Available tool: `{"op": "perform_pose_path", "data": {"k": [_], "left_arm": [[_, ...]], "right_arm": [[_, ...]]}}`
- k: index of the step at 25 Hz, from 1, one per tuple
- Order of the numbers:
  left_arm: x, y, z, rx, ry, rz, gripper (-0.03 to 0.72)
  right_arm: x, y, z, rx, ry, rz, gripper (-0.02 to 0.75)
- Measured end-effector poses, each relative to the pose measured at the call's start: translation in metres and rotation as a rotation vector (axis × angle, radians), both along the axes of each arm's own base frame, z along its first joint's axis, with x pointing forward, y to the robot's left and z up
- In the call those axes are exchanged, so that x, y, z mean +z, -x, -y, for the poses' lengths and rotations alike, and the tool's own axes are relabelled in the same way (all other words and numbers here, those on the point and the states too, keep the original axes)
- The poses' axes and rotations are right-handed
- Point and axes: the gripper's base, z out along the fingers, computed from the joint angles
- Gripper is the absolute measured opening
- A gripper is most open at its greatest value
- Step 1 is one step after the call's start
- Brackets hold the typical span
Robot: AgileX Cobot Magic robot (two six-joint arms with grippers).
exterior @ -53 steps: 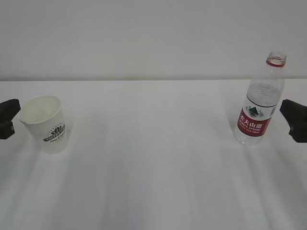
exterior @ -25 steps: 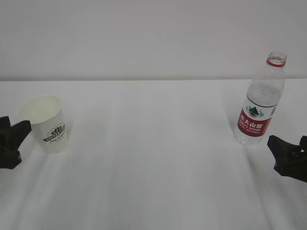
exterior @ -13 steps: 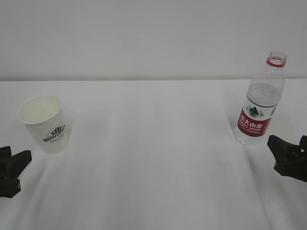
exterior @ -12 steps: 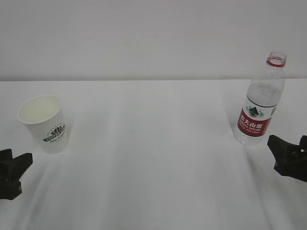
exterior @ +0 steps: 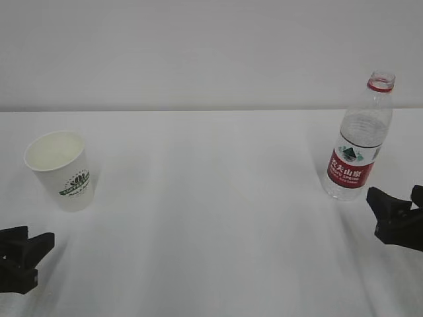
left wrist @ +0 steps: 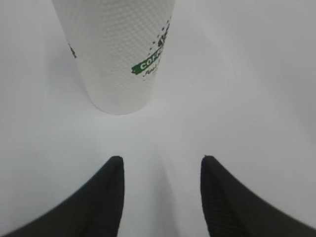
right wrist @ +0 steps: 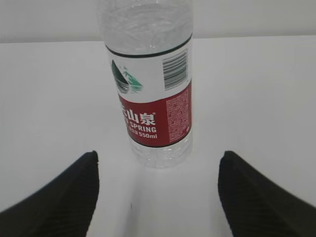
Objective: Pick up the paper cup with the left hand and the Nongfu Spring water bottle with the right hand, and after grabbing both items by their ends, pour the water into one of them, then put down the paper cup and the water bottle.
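Standing upright: one cup [exterior: 61, 170], one bottle [exterior: 358, 140]. Left gripper [exterior: 23, 254] at cup's 7 o'clock, right gripper [exterior: 400, 212] at bottle's 4; both low, jaws apart, empty.

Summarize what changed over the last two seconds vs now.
The left hand backed away from the paper cup, dropping toward the near left table corner; the cup stayed upright. The right hand dropped from beside the Nongfu Spring water bottle to below and right of it. Both hands open, holding nothing. Bottle unmoved.
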Motion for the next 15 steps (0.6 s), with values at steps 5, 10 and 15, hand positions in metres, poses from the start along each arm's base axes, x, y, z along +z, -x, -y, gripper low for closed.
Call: {"op": "perform_pose_path", "data": {"k": [5,10,15], "left_arm": [[0.0,0.0,0.001,-0.015,0.001,0.001,0.371],[0.0,0.001,0.002,-0.03,0.002,0.002,0.371],[0.0,0.001,0.002,-0.03,0.003,0.002,0.371]], "right_arm": [[-0.008,-0.01,-0.003,0.025,0.01,-0.021,0.579],[-0.012,-0.025,-0.006,0.03,0.011,-0.016,0.6],[-0.017,-0.039,-0.008,0.031,0.011,-0.01,0.609]]}}
